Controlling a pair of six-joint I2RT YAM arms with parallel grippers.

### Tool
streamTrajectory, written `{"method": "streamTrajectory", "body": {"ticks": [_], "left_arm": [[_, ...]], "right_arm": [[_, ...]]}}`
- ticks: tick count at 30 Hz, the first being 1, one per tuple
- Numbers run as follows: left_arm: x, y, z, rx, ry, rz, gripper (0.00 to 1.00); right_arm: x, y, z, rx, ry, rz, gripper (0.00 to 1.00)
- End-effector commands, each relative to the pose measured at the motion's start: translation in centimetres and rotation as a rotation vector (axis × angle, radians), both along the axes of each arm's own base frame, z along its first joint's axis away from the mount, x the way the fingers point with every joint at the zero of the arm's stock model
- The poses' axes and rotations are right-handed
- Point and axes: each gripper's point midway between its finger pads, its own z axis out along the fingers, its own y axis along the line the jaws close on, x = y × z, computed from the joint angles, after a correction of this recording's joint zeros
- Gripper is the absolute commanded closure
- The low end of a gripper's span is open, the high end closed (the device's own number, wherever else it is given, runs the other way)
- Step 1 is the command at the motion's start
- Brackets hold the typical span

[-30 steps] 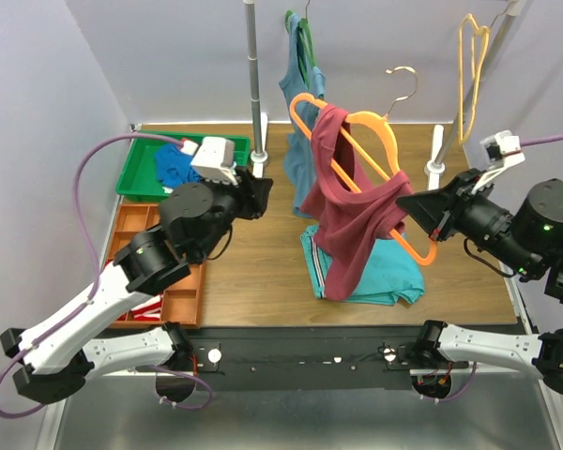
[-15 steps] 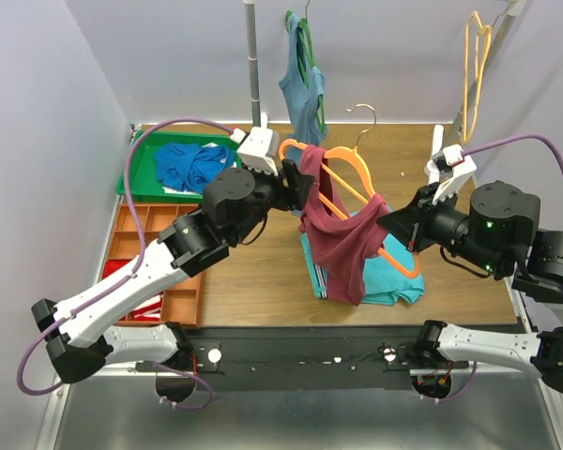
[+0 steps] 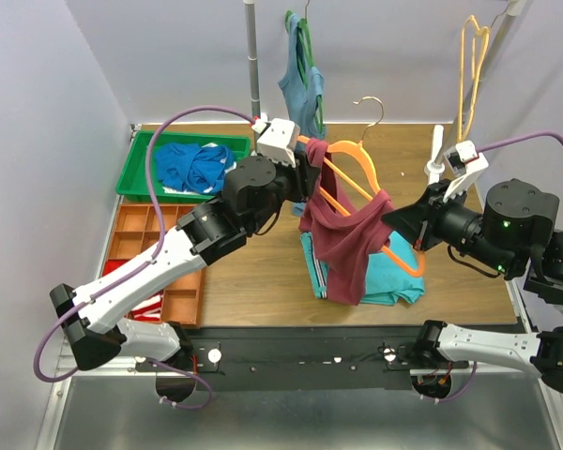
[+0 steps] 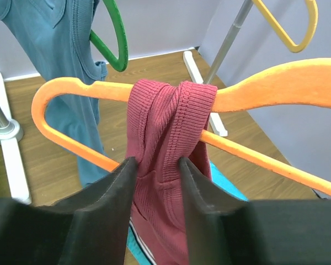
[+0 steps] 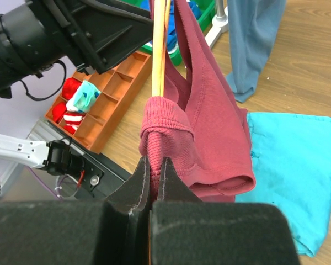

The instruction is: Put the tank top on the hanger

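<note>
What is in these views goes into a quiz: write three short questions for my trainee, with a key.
1. True or false: the tank top is draped on the hanger.
2. The right gripper is clamped on: A. a sock; B. the hanger; C. nothing.
3. Fill in: the garment lying flat beneath the tank top is ____ in colour.

Key: 1 true; 2 B; 3 turquoise.

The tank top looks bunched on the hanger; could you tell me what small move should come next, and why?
Probably the left gripper should close on the tank top strap and ease it toward the curved end of the hanger: the strap sits bunched between its fingers, while the right gripper holds the hanger's other end.
</note>
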Motion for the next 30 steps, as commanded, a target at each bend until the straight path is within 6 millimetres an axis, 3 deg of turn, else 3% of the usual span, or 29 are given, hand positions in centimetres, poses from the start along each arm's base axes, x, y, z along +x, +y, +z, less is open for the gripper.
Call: {"method": "streamTrajectory", "body": {"ticks": [1,3,7,8,16,22,26,27,30], "left_arm": [[0.3,0.4,1.6,-0.006,-0.038,0.022,0.63],[0.5,0.4,1.6,0.013,-0.042,0.027,0.7],[0.8,0.6,2.1,0.017,-0.049,0.047,0.98],[0.8,0.9,2.4,0.016,-0.052,0.057,1.0],[1.2,5.4,7.8,-0.053,-0.126,0.225,1.0],[1.4,5.0,9.8,-0.051,-0.142,0.208,1.0],[1.9,4.2,9.0,0.002,-0.101,0.198,1.0],[1.9,3.8,9.0,0.005,-0.102,0.183,0.98],[1.6,3.2,8.6,0.007,-0.098,0.145,0.76]], "right_arm": [[-0.3,0.3,1.9,0.063,-0.03,0.018,0.99],[-0.4,0.2,2.1,0.076,-0.034,0.022,0.99],[-0.6,0.0,2.3,0.084,-0.038,0.022,0.99],[-0.6,0.0,2.1,0.079,-0.033,0.021,0.99],[-0.9,0.0,-0.3,0.035,0.016,0.033,0.99],[-1.5,0.2,0.4,0.055,0.019,0.063,0.99],[-1.7,0.3,1.6,0.079,0.002,0.078,0.99],[-1.6,0.3,1.8,0.079,0.0,0.072,0.99],[-1.5,0.2,2.8,0.095,-0.019,0.068,0.99]]}}
